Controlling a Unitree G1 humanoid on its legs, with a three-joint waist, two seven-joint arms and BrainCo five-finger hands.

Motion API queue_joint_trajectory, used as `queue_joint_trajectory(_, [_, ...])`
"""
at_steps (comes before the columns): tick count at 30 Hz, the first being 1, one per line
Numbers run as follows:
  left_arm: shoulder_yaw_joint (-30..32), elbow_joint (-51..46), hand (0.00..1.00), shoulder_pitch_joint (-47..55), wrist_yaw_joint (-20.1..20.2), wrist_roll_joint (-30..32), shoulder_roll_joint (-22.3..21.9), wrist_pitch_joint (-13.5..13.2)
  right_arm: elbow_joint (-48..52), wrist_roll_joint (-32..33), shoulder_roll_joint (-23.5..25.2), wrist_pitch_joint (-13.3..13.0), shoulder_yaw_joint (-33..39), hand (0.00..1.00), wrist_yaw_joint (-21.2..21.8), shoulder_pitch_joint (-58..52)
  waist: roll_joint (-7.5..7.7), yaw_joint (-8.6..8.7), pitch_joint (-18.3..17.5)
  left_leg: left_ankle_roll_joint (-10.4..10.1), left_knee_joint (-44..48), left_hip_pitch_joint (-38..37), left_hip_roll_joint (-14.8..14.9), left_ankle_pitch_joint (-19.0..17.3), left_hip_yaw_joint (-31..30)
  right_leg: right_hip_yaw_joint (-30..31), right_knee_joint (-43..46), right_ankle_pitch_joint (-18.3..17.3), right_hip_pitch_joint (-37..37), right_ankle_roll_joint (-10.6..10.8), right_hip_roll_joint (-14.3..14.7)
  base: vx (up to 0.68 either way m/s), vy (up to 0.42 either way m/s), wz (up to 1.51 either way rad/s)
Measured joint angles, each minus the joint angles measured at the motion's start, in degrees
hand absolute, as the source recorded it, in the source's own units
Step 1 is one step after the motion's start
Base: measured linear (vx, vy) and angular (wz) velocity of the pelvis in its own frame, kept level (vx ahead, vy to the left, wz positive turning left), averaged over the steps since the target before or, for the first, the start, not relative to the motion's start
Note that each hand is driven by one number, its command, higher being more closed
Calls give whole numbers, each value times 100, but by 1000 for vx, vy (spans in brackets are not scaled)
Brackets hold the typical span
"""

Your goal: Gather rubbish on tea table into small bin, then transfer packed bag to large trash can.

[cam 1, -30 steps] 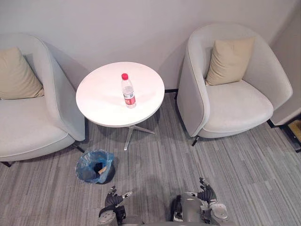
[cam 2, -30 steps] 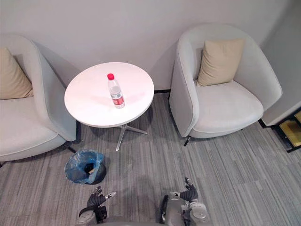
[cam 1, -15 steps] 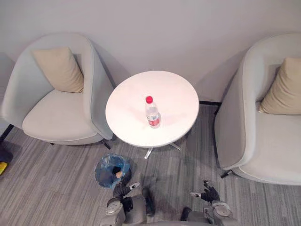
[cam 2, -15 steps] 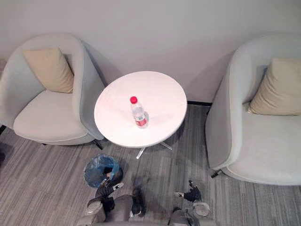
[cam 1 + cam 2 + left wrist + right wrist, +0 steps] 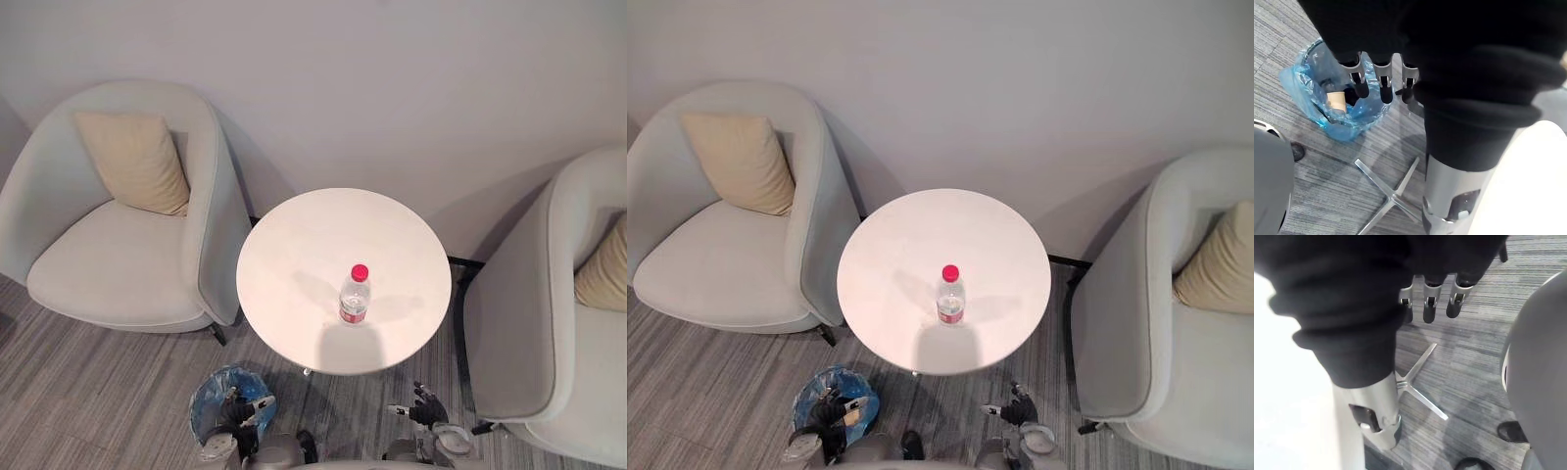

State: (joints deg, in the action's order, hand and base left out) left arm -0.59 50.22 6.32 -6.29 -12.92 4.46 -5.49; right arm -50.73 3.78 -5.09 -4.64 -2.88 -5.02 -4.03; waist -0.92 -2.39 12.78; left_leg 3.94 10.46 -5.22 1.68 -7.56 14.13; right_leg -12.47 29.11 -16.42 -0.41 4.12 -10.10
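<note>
A clear plastic bottle with a red cap stands upright on the round white tabletop, a little right of centre. On the floor at the near left, the small bin, lined with a blue bag, holds a paper cup. The left hand hangs by it, fingers relaxed and empty. The right hand, near right, is likewise loose-fingered, holding nothing.

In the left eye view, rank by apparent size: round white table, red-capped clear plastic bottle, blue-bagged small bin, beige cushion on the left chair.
Largest to smallest:
round white table
beige cushion
blue-bagged small bin
red-capped clear plastic bottle
</note>
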Motion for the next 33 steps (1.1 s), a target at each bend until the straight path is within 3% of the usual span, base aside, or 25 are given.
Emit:
queue_joint_trajectory(2, [35, 9, 0, 106, -6, -55, 37, -39, -82, 0, 40, -4, -43, 0, 2, -34, 186, -6, -100, -113, 12, -119, -205, -35, -168, -6, -901, 706, -58, -23, -27, 170, -129, 47])
queue_joint_trajectory(6, [23, 62, 0, 270, 7, -77, -220, -61, -299, -3, -105, -15, -39, 0, 10, -22, -169, -21, -320, -383, -366, -174, 60, 93, -365, -188, -1904, 1089, 388, -141, 369, 161, -134, 13])
queue_joint_trajectory(9, [26, 106, 0, 222, 24, -105, -193, -71, -303, 0, -96, -16, -39, 0, 4, -30, -94, -13, -307, -514, -530, -196, 168, 181, -466, -274, -2363, 1308, 566, -254, 581, 28, -122, 2])
queue_joint_trajectory(14, [23, 114, 0, 211, 102, -107, -93, -121, -313, 4, -96, -23, -45, 0, -9, -151, 25, -39, -342, -599, -676, -235, 212, 255, -637, -449, -2933, 1585, 836, -297, 711, -44, -49, 16])
queue_joint_trajectory(24, [6, 160, 0, 200, 108, -88, -1, -114, -95, -176, -191, -52, -167, 0, -24, -102, 53, -25, -362, -537, -1058, -268, 78, 567, -776, -559, -3459, 1956, 1014, -258, 705, -62, 2, 6])
queue_joint_trajectory(26, [15, 153, 0, 214, 132, -72, 62, -111, 757, -242, -693, -78, -116, 0, 89, -112, 59, -20, -358, -517, -1065, -284, 29, 604, -788, -560, -3462, 1989, 1020, -243, 687, -55, 28, 4])
queue_joint_trajectory(29, [23, 83, 0, 261, 133, -40, 109, -111, 1988, -210, -890, -56, 24, 0, 64, -317, 103, -11, -383, -528, -1099, -323, 37, 610, -763, -518, -3485, 1996, 1016, -241, 700, -54, 23, -4])
queue_joint_trajectory(33, [13, 80, 0, 259, 140, -40, 75, -101, 2461, -229, -567, -64, -5, 0, 140, -542, 116, -2, -390, -564, -1180, -359, 49, 635, -757, -494, -3498, 1996, 1012, -242, 718, -12, 2, -3])
